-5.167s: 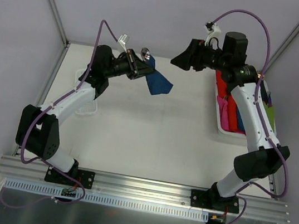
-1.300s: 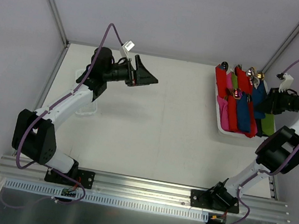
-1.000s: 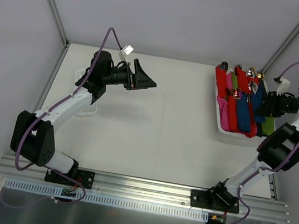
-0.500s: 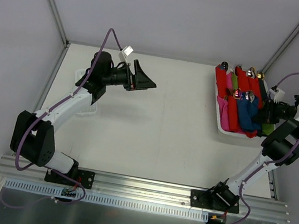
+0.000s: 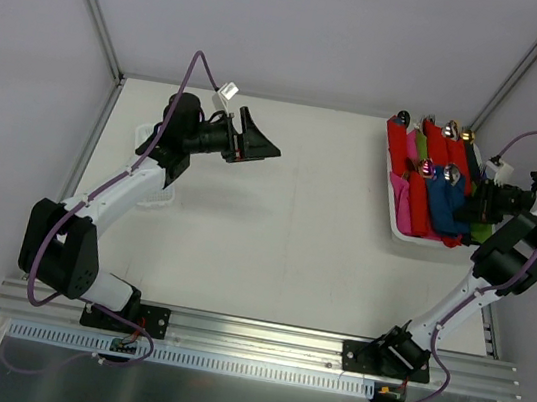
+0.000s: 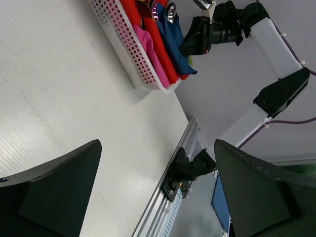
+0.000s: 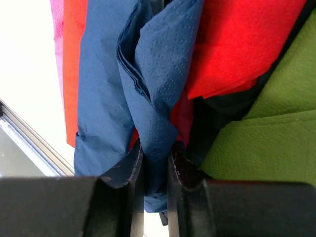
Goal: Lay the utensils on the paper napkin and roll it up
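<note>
Two black-and-white robot arms on show, left [image 5: 119,189] and right [image 5: 503,256]. Two white lattice plastic baskets: one full at the right [image 5: 393,225], a second well to its left [image 5: 156,201], half hidden under an arm. In the right basket I count six shiny metal utensil tips [image 5: 448,171], four at its far end and two mid-basket. Two pink paper rolls [image 5: 404,203], two green paper rolls [image 5: 482,231], two navy-blue paper napkins [image 7: 94,98]. Red paper rolls [image 5: 417,198] overlap, so no firm count.

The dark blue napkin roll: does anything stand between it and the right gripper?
Nothing visible does. The right gripper is shut on the dark blue napkin roll, beside red rolls in the basket.
</note>
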Controlling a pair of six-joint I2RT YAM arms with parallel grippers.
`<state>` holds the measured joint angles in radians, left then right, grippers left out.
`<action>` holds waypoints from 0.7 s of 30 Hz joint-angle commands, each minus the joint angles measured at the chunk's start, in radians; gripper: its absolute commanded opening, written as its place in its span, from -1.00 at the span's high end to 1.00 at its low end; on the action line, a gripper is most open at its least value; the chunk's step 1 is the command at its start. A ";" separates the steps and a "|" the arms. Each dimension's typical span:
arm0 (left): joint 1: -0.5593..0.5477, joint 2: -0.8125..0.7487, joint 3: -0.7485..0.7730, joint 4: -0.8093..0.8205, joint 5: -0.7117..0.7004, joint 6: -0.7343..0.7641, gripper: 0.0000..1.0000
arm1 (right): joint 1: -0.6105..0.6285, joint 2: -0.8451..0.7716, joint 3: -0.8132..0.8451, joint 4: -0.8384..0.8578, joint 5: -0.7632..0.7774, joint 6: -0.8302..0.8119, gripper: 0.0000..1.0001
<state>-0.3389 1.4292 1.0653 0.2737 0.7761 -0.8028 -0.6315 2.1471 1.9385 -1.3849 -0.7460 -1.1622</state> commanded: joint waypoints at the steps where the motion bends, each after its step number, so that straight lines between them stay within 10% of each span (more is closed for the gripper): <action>1: 0.003 -0.019 0.004 0.030 0.000 0.005 -0.98 | -0.060 0.052 -0.016 -0.229 0.166 0.032 0.96; 7: 0.003 -0.021 0.002 0.027 -0.006 0.005 -0.97 | -0.065 0.071 -0.009 -0.229 0.188 0.056 0.98; 14: 0.005 -0.021 0.004 0.027 -0.008 0.004 -0.97 | -0.066 0.040 0.008 -0.194 0.232 0.090 0.25; 21: 0.003 -0.009 0.013 0.024 -0.005 0.002 -0.97 | -0.066 -0.024 0.059 -0.184 0.244 0.107 0.19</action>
<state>-0.3389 1.4292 1.0653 0.2737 0.7757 -0.8032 -0.6353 2.1513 1.9545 -1.3857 -0.6865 -1.0538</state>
